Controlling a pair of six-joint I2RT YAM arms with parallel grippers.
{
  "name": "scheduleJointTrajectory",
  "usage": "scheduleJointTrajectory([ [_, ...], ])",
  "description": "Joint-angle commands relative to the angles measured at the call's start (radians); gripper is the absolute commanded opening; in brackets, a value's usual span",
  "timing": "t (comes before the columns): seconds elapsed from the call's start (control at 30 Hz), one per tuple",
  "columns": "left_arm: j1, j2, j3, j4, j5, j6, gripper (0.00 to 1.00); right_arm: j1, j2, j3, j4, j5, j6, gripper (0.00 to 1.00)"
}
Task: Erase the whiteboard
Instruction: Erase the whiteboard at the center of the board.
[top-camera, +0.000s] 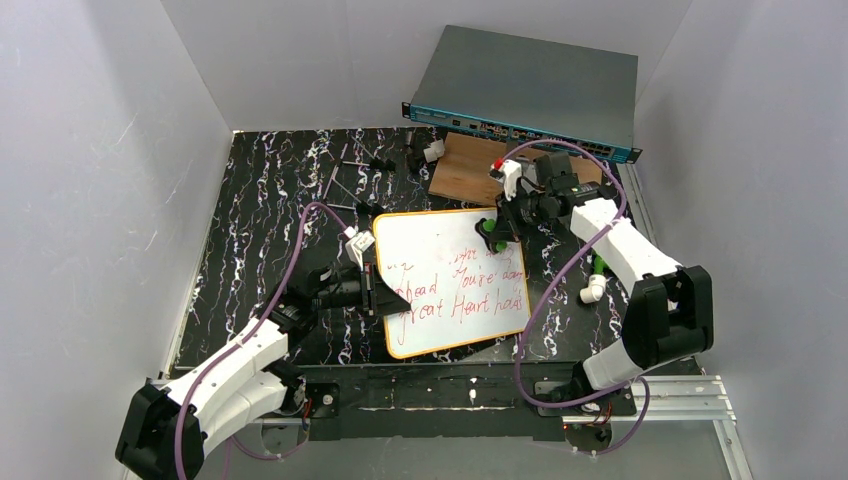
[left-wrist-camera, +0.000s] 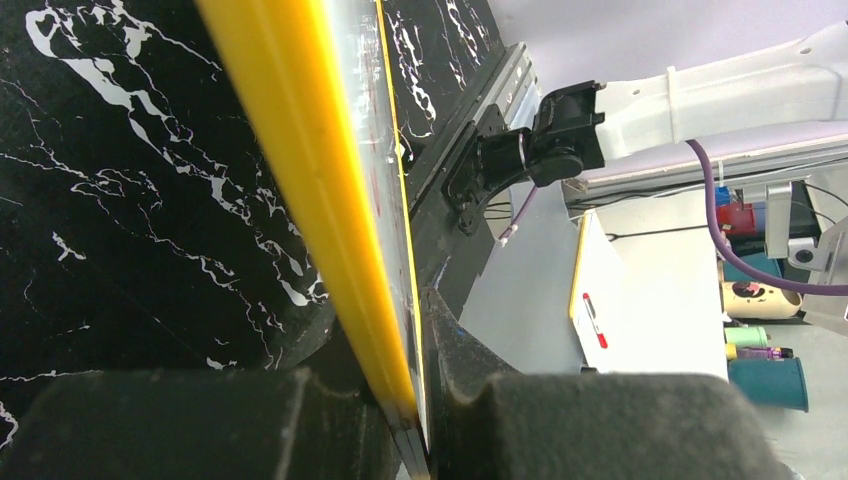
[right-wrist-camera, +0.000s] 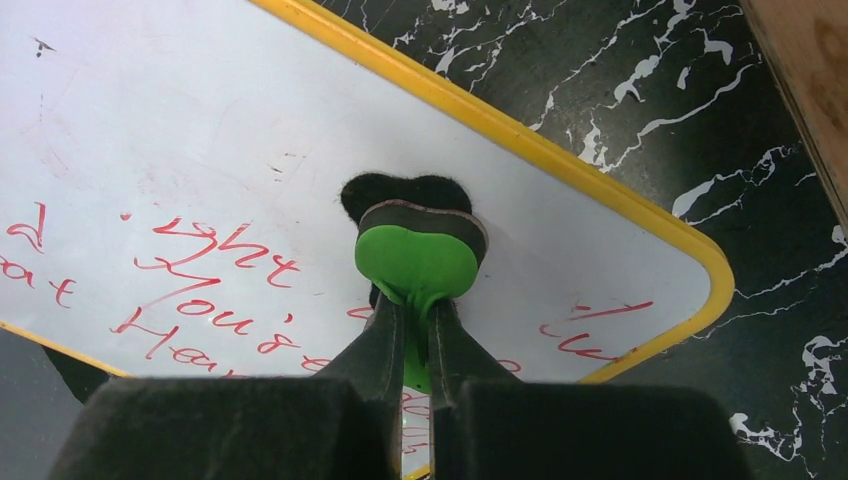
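Observation:
The whiteboard (top-camera: 450, 280) is held up over the black marbled table, white with a yellow frame and red handwriting. My left gripper (top-camera: 378, 288) is shut on its left edge; in the left wrist view the yellow frame (left-wrist-camera: 330, 220) runs edge-on between the fingers. My right gripper (top-camera: 497, 228) is shut on the green eraser (right-wrist-camera: 418, 262), whose black felt pad presses on the board's upper right area. Red writing (right-wrist-camera: 215, 265) shows left of the eraser, and more near the right corner (right-wrist-camera: 590, 330).
A brown wooden board (top-camera: 480, 165) lies behind the whiteboard, under a teal-fronted grey box (top-camera: 525, 90). Small metal tools (top-camera: 355, 165) lie at the back. A white and green piece (top-camera: 596, 280) lies right of the whiteboard. White walls enclose the table.

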Motion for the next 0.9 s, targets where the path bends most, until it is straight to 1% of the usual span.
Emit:
scheduleJointTrajectory([
  [0.0,-0.024,-0.052,0.041,0.243,0.132,0.081,0.00,-0.041,-0.008,-0.037,0.057,0.104,0.036,0.01],
  [0.1,-0.024,-0.060,0.043,0.238,0.132,0.085,0.00,-0.079,0.004,-0.037,0.074,0.181,0.046,0.01],
  [0.2,-0.024,-0.061,0.044,0.238,0.132,0.087,0.00,-0.091,0.007,-0.041,0.079,0.198,0.042,0.01],
  [0.3,-0.023,-0.054,0.045,0.244,0.135,0.086,0.00,-0.087,0.015,-0.046,0.066,0.139,0.043,0.01],
  [0.53,-0.024,-0.044,0.047,0.252,0.134,0.082,0.00,0.005,-0.015,-0.037,0.016,-0.041,0.003,0.01],
  [0.63,-0.024,-0.041,0.048,0.250,0.133,0.082,0.00,0.016,-0.041,-0.023,-0.001,-0.091,-0.004,0.01],
  [0.77,-0.024,-0.045,0.045,0.253,0.131,0.082,0.00,-0.012,-0.064,-0.028,0.025,0.017,0.007,0.01],
  [0.87,-0.024,-0.046,0.046,0.251,0.132,0.081,0.00,-0.059,-0.040,-0.031,0.053,0.125,0.033,0.01],
])
